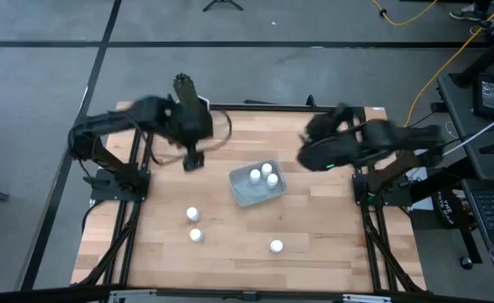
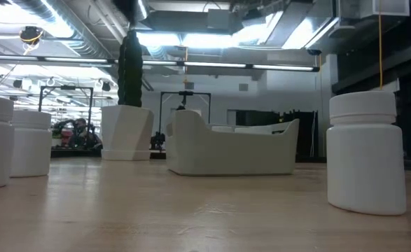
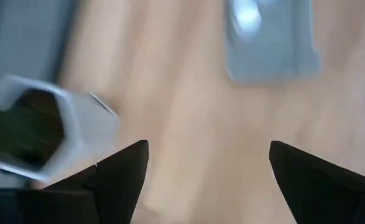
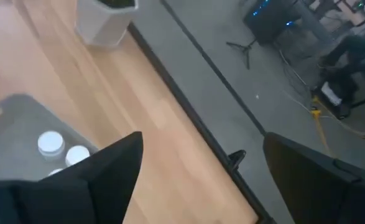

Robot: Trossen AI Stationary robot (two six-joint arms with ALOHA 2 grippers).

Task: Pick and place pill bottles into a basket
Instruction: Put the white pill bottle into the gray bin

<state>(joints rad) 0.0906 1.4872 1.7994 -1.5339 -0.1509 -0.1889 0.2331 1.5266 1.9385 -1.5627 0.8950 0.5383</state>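
Bottles [image 1: 262, 175] – three in the basket [image 1: 240, 194], three still on the table [image 1: 331, 227]; both grippers [image 1: 194, 160] [image 1: 307, 153] seem wide open, empty – the next move is probably reaching down.

The high camera is looking straight down on the whole counter [image 1: 255, 210], taking in both arms and the basket [image 1: 256, 186] at mid-counter. The low camera is sitting at counter level, facing across the wood into the room — one pill bottle [image 2: 367, 151] looming very near its lens, the same basket [image 2: 231, 147] farther back. Each wrist camera is peering past its own dark fingers [image 3: 117, 174] [image 4: 101, 177] from close above, both catching the basket [image 3: 270, 43] [image 4: 20, 124] — one thing all four views are sharing.
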